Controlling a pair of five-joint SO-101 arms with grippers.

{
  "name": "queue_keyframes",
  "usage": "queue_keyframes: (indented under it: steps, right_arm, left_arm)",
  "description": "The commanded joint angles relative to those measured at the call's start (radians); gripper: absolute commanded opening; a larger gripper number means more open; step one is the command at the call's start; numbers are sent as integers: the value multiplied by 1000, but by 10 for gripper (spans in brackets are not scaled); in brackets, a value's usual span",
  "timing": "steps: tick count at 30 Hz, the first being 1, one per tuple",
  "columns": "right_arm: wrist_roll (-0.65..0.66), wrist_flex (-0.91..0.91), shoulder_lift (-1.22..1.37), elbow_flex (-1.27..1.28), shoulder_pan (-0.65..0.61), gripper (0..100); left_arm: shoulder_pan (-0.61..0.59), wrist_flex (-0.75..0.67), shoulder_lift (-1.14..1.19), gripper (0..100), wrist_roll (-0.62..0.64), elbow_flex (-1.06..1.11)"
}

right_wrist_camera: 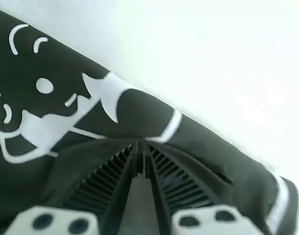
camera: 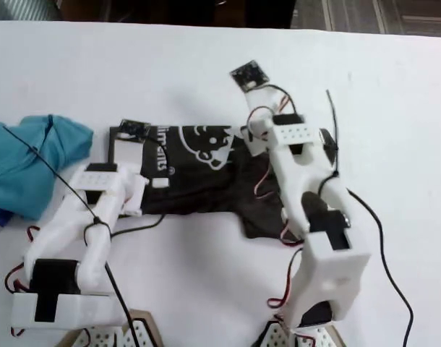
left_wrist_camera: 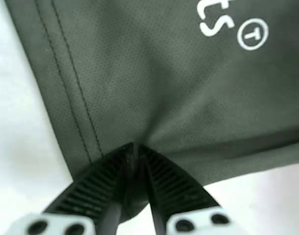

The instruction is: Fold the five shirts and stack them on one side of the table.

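Folding the black shirt [camera: 199,181] seems to be the step in hand, and both arms have a pinch on it. The left gripper [left_wrist_camera: 135,149] is closed completely, with a small peak of cloth caught between its ribbed jaws, just beside the hem at the left end of the shirt in the high view. The right gripper [right_wrist_camera: 138,147] is also closed on the same shirt, at its upper edge right of the centre, near a white stripe [right_wrist_camera: 170,126].

To do the fold well, the two grippers should probably rise together to the same height and travel at the same speed toward the lower part of the frame. In this way the edge between them stays straight and does not sag. The pinches are small, so a fast pull could let the cloth slip out. It is better to release only when the carried edge lies flat on the layer under it.

The shirt lies spread in the middle of the white table [camera: 206,65]. Its fabric is thin and dark, with a fine mesh-like weave and a matte look. A double line of stitching [left_wrist_camera: 76,83] runs along the hem, and soft creases spread from the left pinch. The cartoon print [right_wrist_camera: 46,112] is white and looks smooth. A teal shirt [camera: 29,163] lies crumpled at the left edge of the frame, close beside the black one.
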Motion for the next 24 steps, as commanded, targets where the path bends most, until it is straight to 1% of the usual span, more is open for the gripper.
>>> queue_keyframes:
  steps: [1,5,7,10,14,16,20,24]
  right_arm:
    - [12,134,-153,-41,53,20]
    - [14,292,-179,-40,124,20]
    - [14,335,-165,-26,154,20]
    - [14,306,-122,12,194,20]
    - [14,194,-39,55,231,20]
    - [14,185,-5,58,242,20]
    - [18,257,1,57,286,20]
    - [135,337,-12,35,344,20]
  left_arm:
    - [-18,-17,-11,26,8,1]
    - [-18,-17,-11,26,8,1]
    - [-18,-17,-11,26,8,1]
    - [-18,-17,-11,26,6,1]
    - [-18,-17,-11,26,6,1]
    - [-18,-17,-11,26,6,1]
    - [-18,-17,-11,26,6,1]
    - [-18,-17,-11,26,6,1]
